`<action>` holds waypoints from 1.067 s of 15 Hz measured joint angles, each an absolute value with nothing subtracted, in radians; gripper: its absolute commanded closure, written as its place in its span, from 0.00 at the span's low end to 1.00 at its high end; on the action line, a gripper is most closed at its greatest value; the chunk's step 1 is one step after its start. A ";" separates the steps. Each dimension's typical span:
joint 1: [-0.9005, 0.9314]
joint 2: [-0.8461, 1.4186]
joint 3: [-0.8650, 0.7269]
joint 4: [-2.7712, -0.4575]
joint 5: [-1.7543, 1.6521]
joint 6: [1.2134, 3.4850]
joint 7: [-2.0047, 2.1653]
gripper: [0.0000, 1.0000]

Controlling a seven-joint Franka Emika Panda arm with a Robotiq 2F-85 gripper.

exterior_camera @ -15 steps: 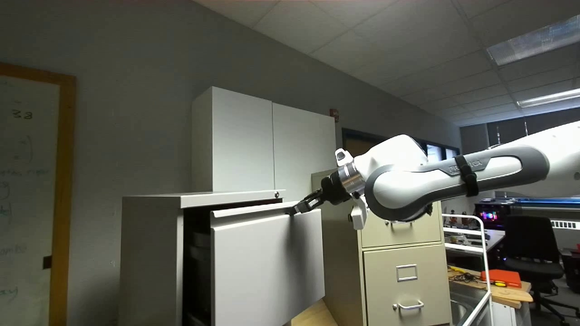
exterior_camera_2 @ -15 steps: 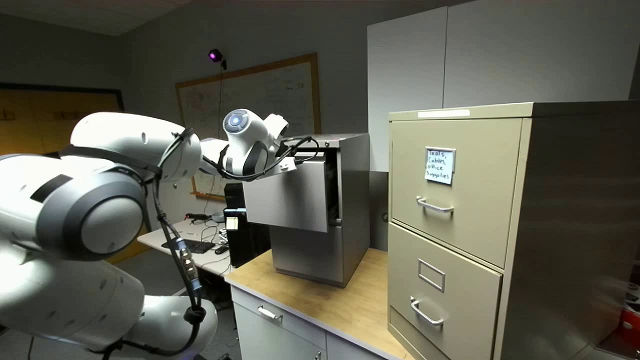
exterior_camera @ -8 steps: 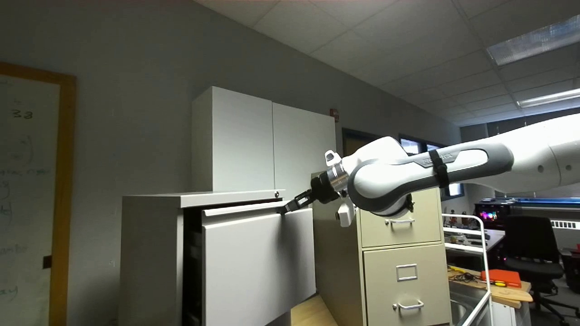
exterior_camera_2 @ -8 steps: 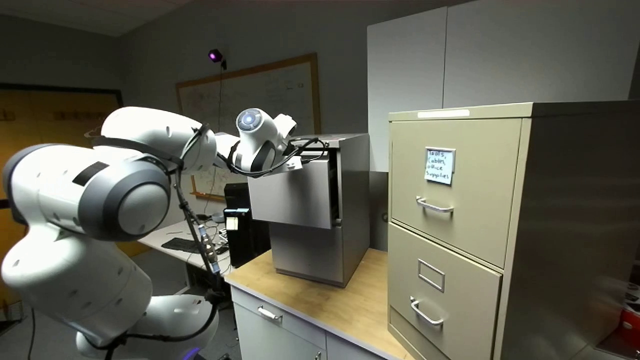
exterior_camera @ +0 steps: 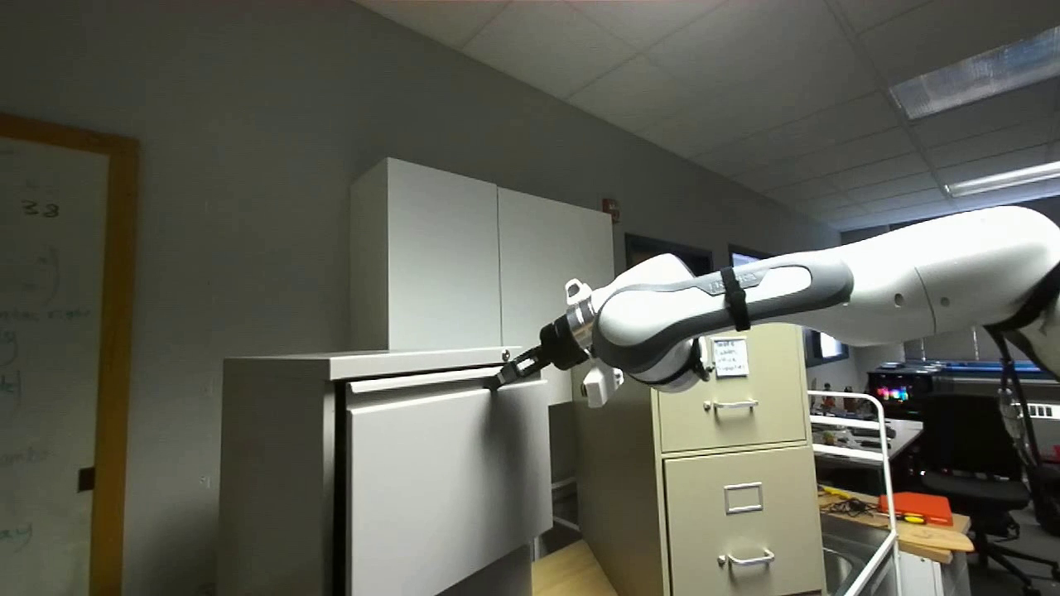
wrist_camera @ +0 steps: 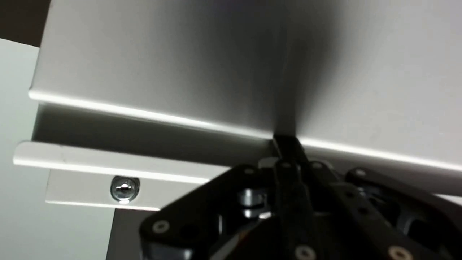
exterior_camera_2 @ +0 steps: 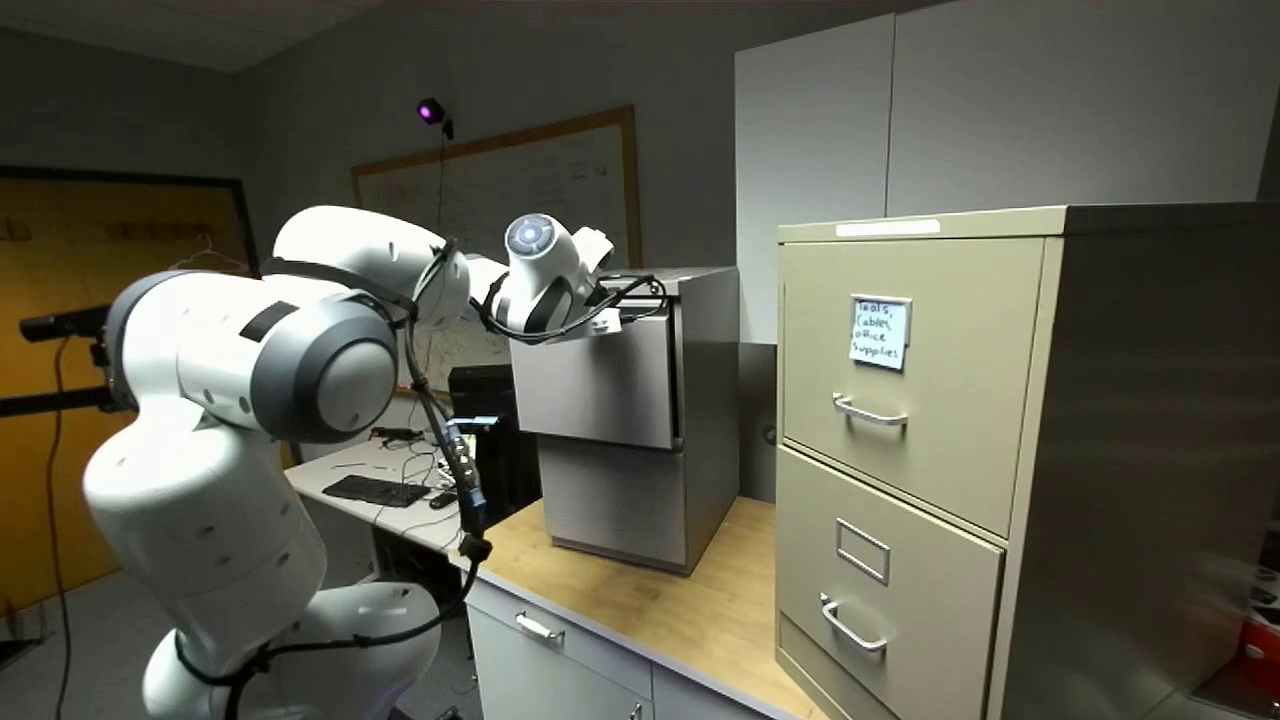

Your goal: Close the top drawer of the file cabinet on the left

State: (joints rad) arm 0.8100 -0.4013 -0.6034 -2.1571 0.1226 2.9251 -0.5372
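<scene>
The file cabinet (exterior_camera: 277,463) is light grey-white metal; it also shows in another exterior view (exterior_camera_2: 712,400). Its top drawer (exterior_camera: 439,488) stands a little out of the body, with a narrow dark gap along its side. The drawer front also shows in an exterior view (exterior_camera_2: 590,390) and in the wrist view (wrist_camera: 144,54). My gripper (exterior_camera: 497,381) is at the recessed top edge of the drawer front. In the wrist view the fingertips (wrist_camera: 286,141) are together, pressed against the drawer's upper lip, with nothing between them. In an exterior view the arm's wrist hides the fingers.
A taller beige cabinet (exterior_camera_2: 910,400) stands beside the file cabinet on a wooden counter (exterior_camera_2: 640,590). A white cupboard (exterior_camera: 447,257) is on the wall behind. A round lock (wrist_camera: 124,188) sits on the cabinet's top rim. A white cart rail (exterior_camera: 878,414) stands farther right.
The top drawer has slid inward toward the cabinet body and its side gap has narrowed. My gripper and arm have moved along with it, staying at the drawer's top edge.
</scene>
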 measured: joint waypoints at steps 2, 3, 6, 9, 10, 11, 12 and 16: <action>0.864 -0.371 -0.661 -2.114 0.145 2.908 -0.555 1.00; 0.891 -0.357 -0.691 -2.091 0.157 2.894 -0.564 1.00; 0.960 -0.320 -0.770 -2.034 0.190 2.854 -0.587 1.00; 1.026 -0.287 -0.845 -1.983 0.233 2.815 -0.616 1.00; 1.048 -0.276 -0.871 -1.967 0.250 2.802 -0.626 1.00; 1.071 -0.265 -0.896 -1.950 0.268 2.790 -0.638 1.00; 1.093 -0.254 -0.920 -1.933 0.286 2.775 -0.648 1.00; 1.126 -0.228 -0.974 -1.873 0.404 2.677 -0.718 0.85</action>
